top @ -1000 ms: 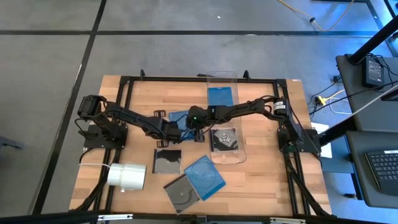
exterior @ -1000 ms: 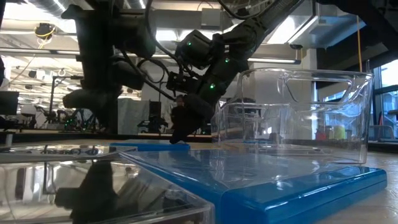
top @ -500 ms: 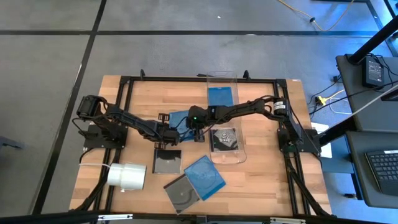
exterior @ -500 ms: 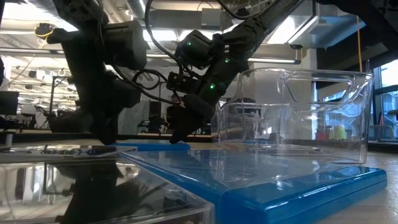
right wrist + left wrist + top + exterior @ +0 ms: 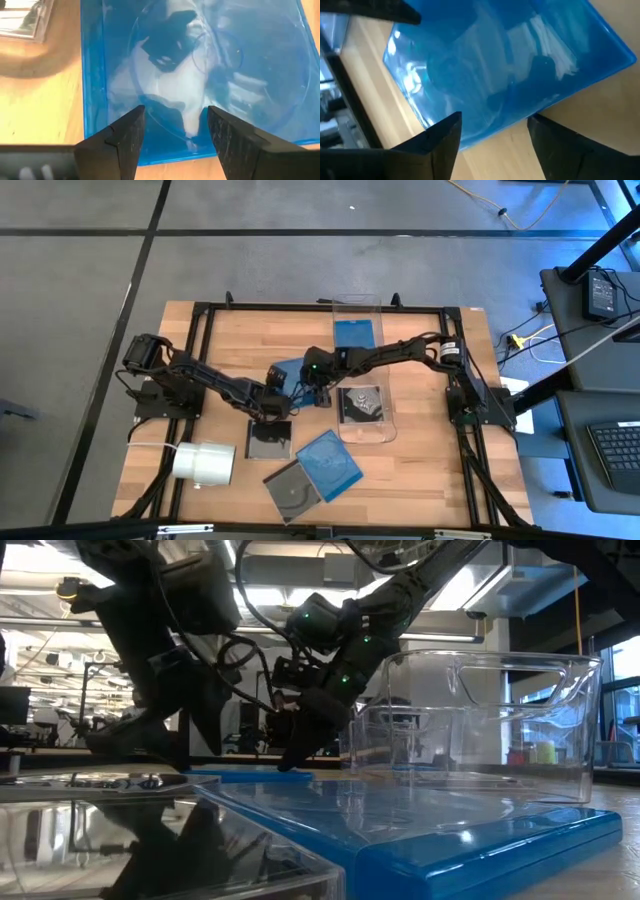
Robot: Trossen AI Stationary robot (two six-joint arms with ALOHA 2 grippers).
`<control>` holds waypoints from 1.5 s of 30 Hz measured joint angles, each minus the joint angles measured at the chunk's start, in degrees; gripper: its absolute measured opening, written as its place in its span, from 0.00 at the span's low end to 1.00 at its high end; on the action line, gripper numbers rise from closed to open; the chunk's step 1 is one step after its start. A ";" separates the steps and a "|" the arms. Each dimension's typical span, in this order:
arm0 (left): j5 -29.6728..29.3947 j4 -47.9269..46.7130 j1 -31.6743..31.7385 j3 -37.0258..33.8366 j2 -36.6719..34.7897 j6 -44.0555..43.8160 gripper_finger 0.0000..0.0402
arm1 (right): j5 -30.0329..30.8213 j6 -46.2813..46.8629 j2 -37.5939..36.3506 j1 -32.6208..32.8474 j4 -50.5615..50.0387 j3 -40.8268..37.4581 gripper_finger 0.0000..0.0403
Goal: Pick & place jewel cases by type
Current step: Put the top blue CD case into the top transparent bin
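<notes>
A translucent blue jewel case (image 5: 287, 370) lies flat on the table's middle. My right gripper (image 5: 172, 140) stands open over its edge, fingers pointing down (image 5: 300, 755). My left gripper (image 5: 492, 145) is open just off the same case's near left side (image 5: 268, 408), and the case's edge (image 5: 485, 132) shows between its fingers. A dark case (image 5: 268, 438) lies near my left gripper. Another blue case (image 5: 328, 463) and a grey one (image 5: 292, 490) lie at the near edge. My right gripper has its open fingers (image 5: 120, 142) down at the blue case's edge (image 5: 165, 155); whether they touch it, I cannot tell. My left gripper touches nothing that shows.
A clear bin (image 5: 386, 380) stands right of centre, with a blue case (image 5: 355, 333) at its far end and a dark case with a disc (image 5: 360, 402) at its near end. A white roll (image 5: 205, 463) lies near left. A black frame borders the table.
My left gripper has opened and stays close by the blue case. The blue case stays flat where it was. My right gripper has kept still over it.
</notes>
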 joint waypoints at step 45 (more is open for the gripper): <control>1.60 -1.67 1.31 0.20 0.00 -7.44 0.55 | 21.14 10.84 6.08 -5.87 -14.37 12.48 0.54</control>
